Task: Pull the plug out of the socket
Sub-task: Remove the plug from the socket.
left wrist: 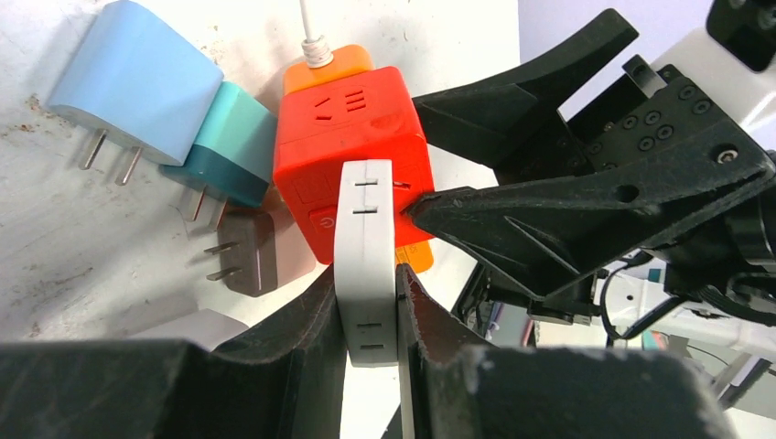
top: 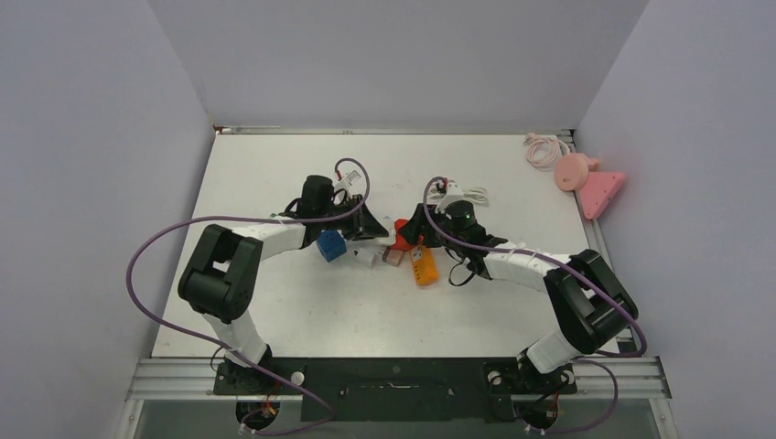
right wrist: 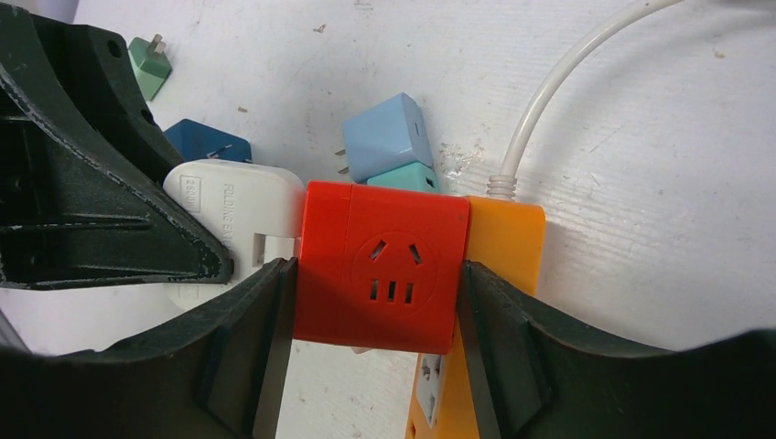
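A red cube socket point(right wrist: 380, 274) sits on an orange power strip point(right wrist: 512, 242) at mid-table; it also shows in the top view point(top: 401, 229). A flat white plug point(left wrist: 366, 256) is pressed against the cube's point(left wrist: 352, 146) side, its prongs hidden; the right wrist view shows it point(right wrist: 233, 206) left of the cube. My left gripper point(left wrist: 369, 315) is shut on the white plug, one finger on each flat face. My right gripper point(right wrist: 377, 306) is shut on the red cube's two sides. The two grippers meet tip to tip in the top view, left point(top: 371, 230) and right point(top: 412, 230).
Loose adapters lie around the cube: light blue point(left wrist: 137, 82), teal point(left wrist: 233, 142), brown point(left wrist: 252, 251), dark blue point(right wrist: 206, 142) and green point(right wrist: 148, 62). The strip's white cord point(right wrist: 549, 82) runs to the back. A pink object point(top: 590, 183) and coiled cable point(top: 544, 148) sit at the far right.
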Tool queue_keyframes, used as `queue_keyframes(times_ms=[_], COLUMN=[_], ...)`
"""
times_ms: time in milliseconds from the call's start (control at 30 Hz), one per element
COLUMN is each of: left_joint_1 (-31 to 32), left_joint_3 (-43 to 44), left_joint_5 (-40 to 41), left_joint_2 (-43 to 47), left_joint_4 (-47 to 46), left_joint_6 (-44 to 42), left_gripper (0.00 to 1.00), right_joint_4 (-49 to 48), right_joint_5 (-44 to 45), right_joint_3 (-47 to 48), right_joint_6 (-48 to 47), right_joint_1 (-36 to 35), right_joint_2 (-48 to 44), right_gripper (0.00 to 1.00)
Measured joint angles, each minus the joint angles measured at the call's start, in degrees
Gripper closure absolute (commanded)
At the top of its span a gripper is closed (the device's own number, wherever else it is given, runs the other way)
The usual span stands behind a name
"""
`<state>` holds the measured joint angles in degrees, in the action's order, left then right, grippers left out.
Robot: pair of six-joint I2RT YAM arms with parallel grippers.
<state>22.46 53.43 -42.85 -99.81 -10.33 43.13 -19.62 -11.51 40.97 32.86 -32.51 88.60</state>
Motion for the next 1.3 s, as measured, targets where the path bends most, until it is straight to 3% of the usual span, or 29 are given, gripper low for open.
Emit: queue_keyframes(times_ms=[400,967,1300], left_joint_1=[0.2,3.4,1.2], left_joint_3=[0.8,2.9,3.4], left_joint_5=[-0.1,10.1,3.3], left_joint_2=[-0.4,3.2,2.6], left_joint_4=[1.3,11.4,10.7], left_joint_6=[0.0,-7.4,-6.5], left_gripper=[1.00,1.00,1.00], right_joint_4=[-1.5,4.0,-1.1], right_joint_5=[-3.0,9.9,1.2], right_joint_3=[-1.1,1.9,-1.9], right_joint_6=[1.2,-1.9,-0.3], right_joint_1=[1.5,-5.1,-1.2], right_joint_2=[0.0,0.0,-2.2], right_gripper=[0.95,0.95,0.95])
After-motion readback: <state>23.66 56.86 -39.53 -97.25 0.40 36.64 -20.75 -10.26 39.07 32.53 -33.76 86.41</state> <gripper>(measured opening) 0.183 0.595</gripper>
